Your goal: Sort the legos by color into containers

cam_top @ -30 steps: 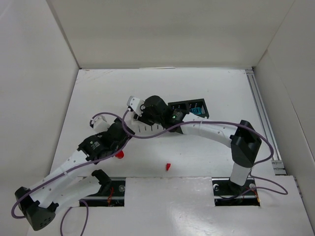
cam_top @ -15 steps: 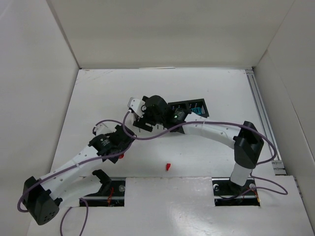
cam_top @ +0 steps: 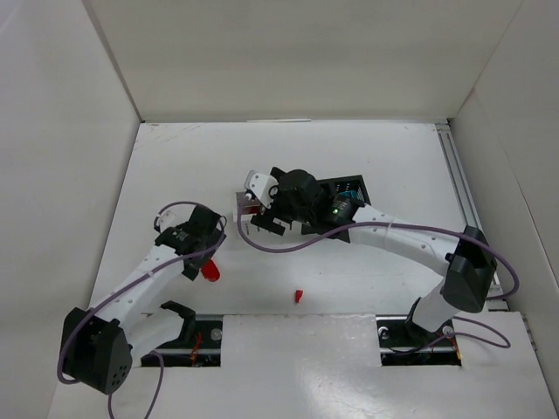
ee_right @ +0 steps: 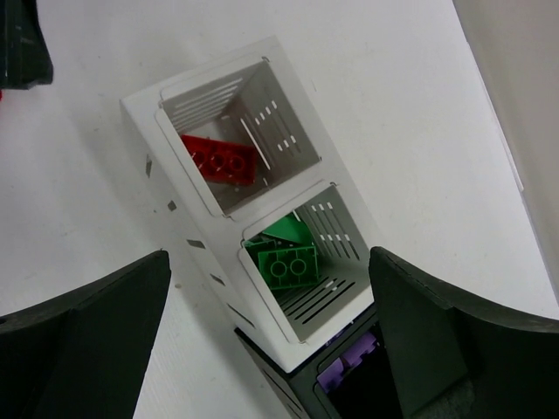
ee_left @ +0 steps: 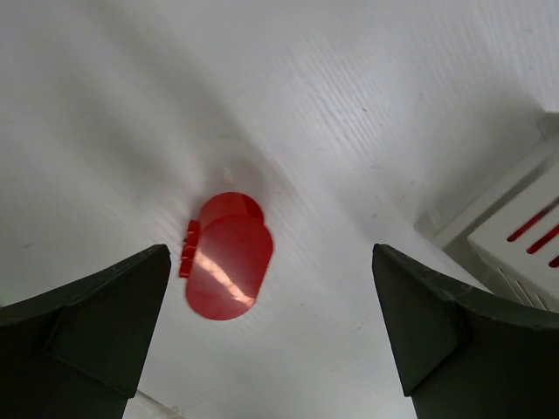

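A red round lego lies on the white table between the fingers of my left gripper, which is open and hangs just above it; the piece sits nearer the left finger. From above, the same red piece shows just beyond the left gripper. My right gripper is open and empty over the containers. One white bin holds a red brick, the other white bin green bricks, and a black bin purple pieces. A small red brick lies loose near the front.
The right arm covers most of the row of bins; the far black bin with teal inside shows. A white bin corner stands right of the left gripper. Cardboard walls enclose the table; a rail runs along the right.
The right gripper has gone from shut to open above the bins and shifted a little right. The left arm has swung left, its gripper still open over the red round piece.
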